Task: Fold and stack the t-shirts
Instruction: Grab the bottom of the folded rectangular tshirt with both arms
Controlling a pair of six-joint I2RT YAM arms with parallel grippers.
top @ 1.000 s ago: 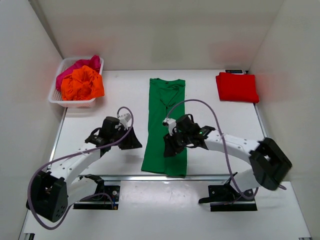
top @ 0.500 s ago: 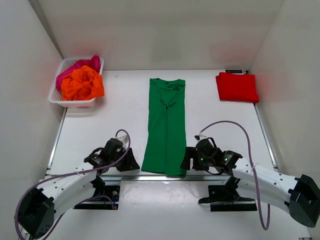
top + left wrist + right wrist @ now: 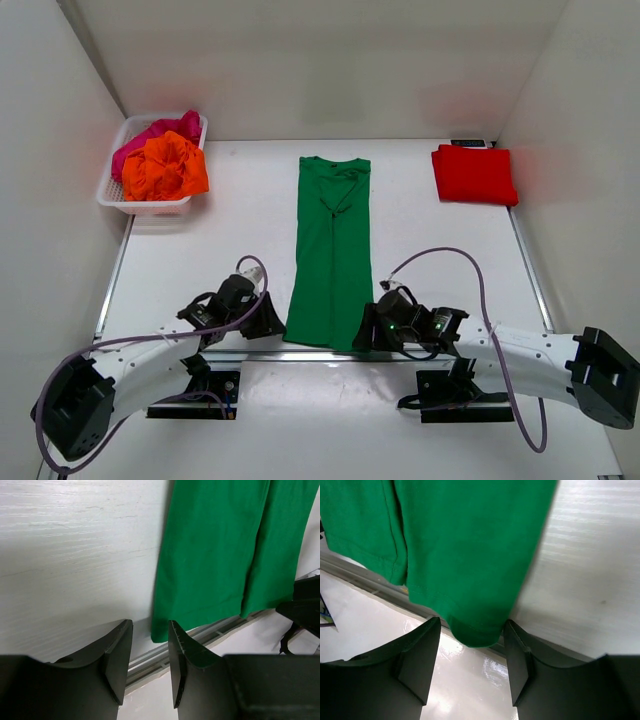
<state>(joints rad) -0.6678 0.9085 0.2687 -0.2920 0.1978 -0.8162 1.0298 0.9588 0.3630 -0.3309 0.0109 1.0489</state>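
Observation:
A green t-shirt (image 3: pixel 333 250) lies as a long narrow strip down the middle of the table, collar at the far end. A red t-shirt (image 3: pixel 474 173) sits folded at the back right. My left gripper (image 3: pixel 268 322) is beside the green hem's near-left corner. In the left wrist view it (image 3: pixel 149 625) is open with that corner (image 3: pixel 165 630) just ahead of its gap. My right gripper (image 3: pixel 368 335) is at the near-right corner. In the right wrist view it (image 3: pixel 472 622) is open, with the green hem (image 3: pixel 475 630) hanging between its fingertips, unclamped.
A white lattice basket (image 3: pixel 112 195) at the back left holds an orange t-shirt (image 3: pixel 165 168) and a magenta-pink one (image 3: pixel 150 135). The green hem reaches the metal rail (image 3: pixel 250 354) at the table's near edge. White walls close in the left, right and back.
Both arms have pulled back from mid-shirt to the near edge. The right gripper then slid left onto the hem's corner, and the left one moved closer to the other corner.

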